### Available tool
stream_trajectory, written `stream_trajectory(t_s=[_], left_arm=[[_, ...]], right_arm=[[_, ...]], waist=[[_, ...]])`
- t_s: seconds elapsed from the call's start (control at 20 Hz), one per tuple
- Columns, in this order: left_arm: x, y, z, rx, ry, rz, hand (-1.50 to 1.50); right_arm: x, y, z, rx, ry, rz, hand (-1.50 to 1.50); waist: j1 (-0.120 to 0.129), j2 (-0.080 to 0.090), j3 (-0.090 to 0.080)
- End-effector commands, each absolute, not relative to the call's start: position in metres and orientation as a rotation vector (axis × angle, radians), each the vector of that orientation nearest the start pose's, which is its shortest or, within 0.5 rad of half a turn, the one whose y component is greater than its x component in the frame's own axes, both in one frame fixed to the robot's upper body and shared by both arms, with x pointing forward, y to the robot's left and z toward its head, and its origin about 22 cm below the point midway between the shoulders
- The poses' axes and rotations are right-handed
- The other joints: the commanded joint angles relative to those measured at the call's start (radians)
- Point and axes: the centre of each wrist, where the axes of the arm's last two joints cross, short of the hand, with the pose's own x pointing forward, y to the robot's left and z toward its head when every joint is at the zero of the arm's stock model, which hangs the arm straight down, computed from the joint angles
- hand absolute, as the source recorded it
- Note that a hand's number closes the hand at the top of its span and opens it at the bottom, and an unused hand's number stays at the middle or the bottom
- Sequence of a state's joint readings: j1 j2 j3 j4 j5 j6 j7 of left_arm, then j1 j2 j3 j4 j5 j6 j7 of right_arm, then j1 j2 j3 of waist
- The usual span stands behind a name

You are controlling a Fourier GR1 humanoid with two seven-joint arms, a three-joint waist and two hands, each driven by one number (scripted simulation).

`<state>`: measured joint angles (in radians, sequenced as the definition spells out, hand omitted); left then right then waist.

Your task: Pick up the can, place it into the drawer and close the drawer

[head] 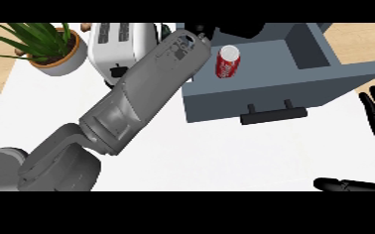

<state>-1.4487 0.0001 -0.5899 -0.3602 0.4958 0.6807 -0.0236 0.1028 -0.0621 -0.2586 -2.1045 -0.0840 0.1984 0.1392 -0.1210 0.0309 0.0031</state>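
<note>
The red can (228,62) stands upright inside the open grey drawer (307,87), near its left wall. My left forearm stretches from the lower left up to the drawer's back left corner. The black left hand (238,29) hovers just behind and above the can, cut off by the view's top edge, its fingers spread and holding nothing. A small gap separates it from the can's top. The drawer's black handle (273,115) faces me on its front panel. At the right edge rests my right hand (366,108), open with fingers up; another dark part of it shows at the lower right.
A white toaster (117,47) stands to the left of the drawer, right beside my left forearm. Further left is a potted plant (51,49) in a tan pot. The white counter (219,153) spreads in front of the drawer.
</note>
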Motion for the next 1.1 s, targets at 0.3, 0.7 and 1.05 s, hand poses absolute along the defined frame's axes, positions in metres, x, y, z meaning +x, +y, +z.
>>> stream_trajectory(t_s=[0.3,0.7,1.05], left_arm=[[0.427,-0.007,0.161,0.367,-1.767,-0.209,-1.50],[0.424,-0.008,0.159,0.323,-1.768,-0.155,-1.50],[0.426,-0.008,0.167,0.229,-1.761,-0.103,-1.50]], right_arm=[[0.177,-0.287,0.125,-0.132,-1.882,0.045,-1.50],[0.179,-0.300,0.144,-0.303,-1.979,0.218,-1.50],[0.171,-0.277,0.150,-0.420,-2.031,0.408,-1.50]], waist=[[-0.016,-0.005,-0.001],[-0.010,-0.003,-0.001],[0.015,-0.005,-0.002]])
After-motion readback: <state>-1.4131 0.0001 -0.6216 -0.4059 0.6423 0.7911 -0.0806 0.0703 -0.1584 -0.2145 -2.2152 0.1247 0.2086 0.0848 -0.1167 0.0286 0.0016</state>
